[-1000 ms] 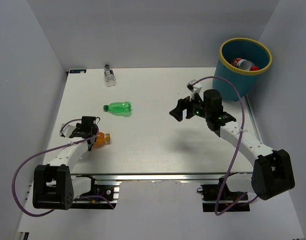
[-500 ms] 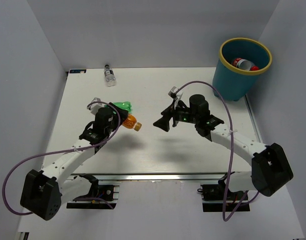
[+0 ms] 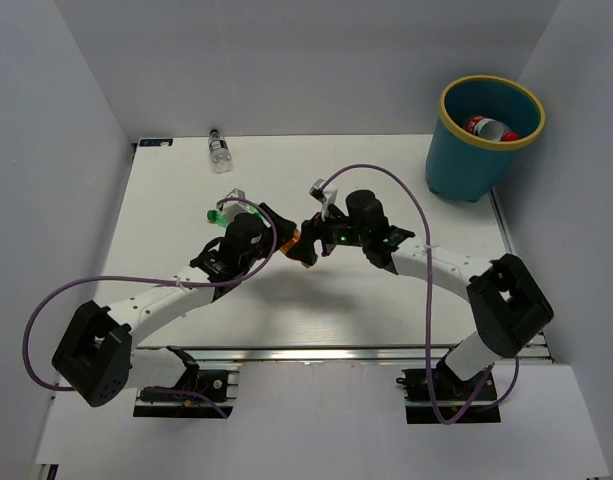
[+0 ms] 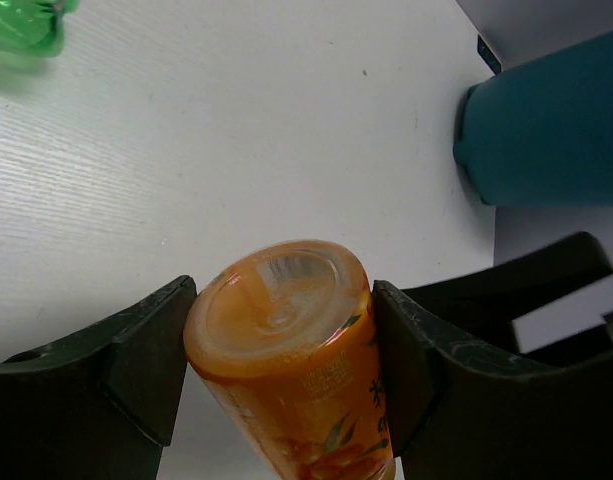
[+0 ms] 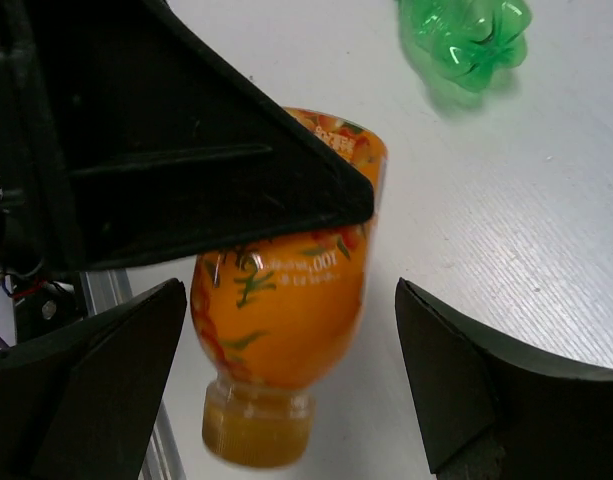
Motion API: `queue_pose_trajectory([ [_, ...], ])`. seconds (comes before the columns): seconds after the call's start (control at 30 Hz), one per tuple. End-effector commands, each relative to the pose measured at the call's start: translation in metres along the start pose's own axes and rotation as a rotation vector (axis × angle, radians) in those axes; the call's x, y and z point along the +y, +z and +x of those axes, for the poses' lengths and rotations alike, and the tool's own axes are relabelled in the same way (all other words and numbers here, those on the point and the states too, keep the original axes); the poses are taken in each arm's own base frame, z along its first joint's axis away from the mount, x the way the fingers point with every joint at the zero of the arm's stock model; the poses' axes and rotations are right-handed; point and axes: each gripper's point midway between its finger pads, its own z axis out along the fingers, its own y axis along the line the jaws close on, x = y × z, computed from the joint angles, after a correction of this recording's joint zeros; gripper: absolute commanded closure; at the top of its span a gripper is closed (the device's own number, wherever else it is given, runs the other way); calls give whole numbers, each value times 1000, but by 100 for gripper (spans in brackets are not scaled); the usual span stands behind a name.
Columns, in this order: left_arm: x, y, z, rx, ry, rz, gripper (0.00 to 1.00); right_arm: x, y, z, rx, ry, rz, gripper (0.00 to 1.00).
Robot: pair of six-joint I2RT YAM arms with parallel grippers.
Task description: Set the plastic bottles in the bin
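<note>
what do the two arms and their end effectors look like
Both arms have white links with chunky black joints and black base blocks. A purple cable loops along the left arm and the right arm. The left end effector and right end effector each have two matte black wedge-shaped fingers. Small green lights glow near the right wrist.

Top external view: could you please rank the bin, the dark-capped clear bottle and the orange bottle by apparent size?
1. bin, by far the largest.
2. dark-capped clear bottle.
3. orange bottle, though it is mostly hidden here, so its place below the clear one is unsure.
</note>
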Motion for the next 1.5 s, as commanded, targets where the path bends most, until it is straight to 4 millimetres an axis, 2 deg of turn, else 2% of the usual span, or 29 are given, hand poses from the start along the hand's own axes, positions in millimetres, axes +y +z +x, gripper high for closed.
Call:
queue_pose_trajectory([
  [0.0,-32,-3,-19,-71,-12,71,73,8,15,-21,-42,-15,-38,11],
  [0.13,-34,0,-16,-56,6,63,73,10,25,-16,-21,15,-54,11],
  [0.23,-34,2,-14,-43,12,57,71,9,26,-18,-43,25,-42,24],
  [0.27,-34,1,-13,-43,12,59,67,9,25,-20,-51,28,-40,41],
  [0.3,-32,1,-13,-44,10,58,61,9,23,-21,-62,38,-35,49],
  [0.33,-32,0,-14,-47,8,58,45,8,22,-24,-78,38,-17,56],
  [0.37,-34,-2,-16,-54,7,65,36,6,19,-24,-83,44,-3,62],
  [0.4,-33,-3,-17,-57,11,62,29,4,18,-26,-88,47,14,63],
  [0.43,-30,-4,-17,-56,19,43,2,-2,16,-26,-92,54,51,65],
  [0.53,-34,-10,-29,-74,42,19,2,-15,12,-28,-100,82,115,66],
  [0.57,-27,-11,-34,-93,54,-26,2,-19,9,-26,-93,95,134,66],
  [0.73,-28,-30,-90,-246,81,-126,2,-51,-6,-19,-103,173,225,68],
  [0.83,-6,-34,-113,-277,68,-195,2,-76,-29,-36,-146,185,293,68],
  [0.87,14,-33,-126,-291,46,-244,2,-92,-48,-53,-194,188,333,68],
  [0.9,20,-30,-123,-247,20,-234,2,-96,-59,-66,-223,176,339,68],
  [0.93,37,-29,-121,-228,2,-259,2,-98,-78,-100,-290,133,355,68],
  [1.03,70,-32,-129,-264,-41,-329,2,-134,-137,-150,-373,41,555,67],
  [1.07,82,-34,-126,-271,-48,-354,2,-141,-168,-187,-451,-4,634,67],
  [1.13,92,-38,-128,-300,-69,-383,2,-168,-207,-207,-481,-17,829,67],
  [1.17,99,-40,-126,-303,-73,-404,2,-181,-248,-235,-555,-16,965,67],
  [1.2,104,-42,-129,-325,-82,-424,2,-191,-260,-231,-519,16,1022,67],
  [1.23,109,-43,-128,-327,-83,-443,2,-218,-278,-227,-498,43,1100,67],
  [1.27,112,-43,-128,-330,-87,-454,2,-223,-300,-248,-540,39,1163,66],
  [1.3,113,-43,-128,-328,-86,-459,2,-234,-312,-252,-542,46,1204,65],
  [1.33,115,-43,-127,-321,-85,-467,2,-270,-322,-233,-477,98,1266,64],
  [1.37,117,-41,-128,-318,-85,-475,2,-270,-338,-264,-529,75,1279,64],
  [1.4,118,-41,-128,-319,-86,-478,2,-284,-353,-266,-525,90,1311,61],
  [1.43,119,-40,-128,-319,-86,-485,2,-321,-354,-240,-432,153,1346,58],
  [1.47,120,-39,-128,-317,-92,-489,2,-333,-359,-240,-421,171,1365,55],
])
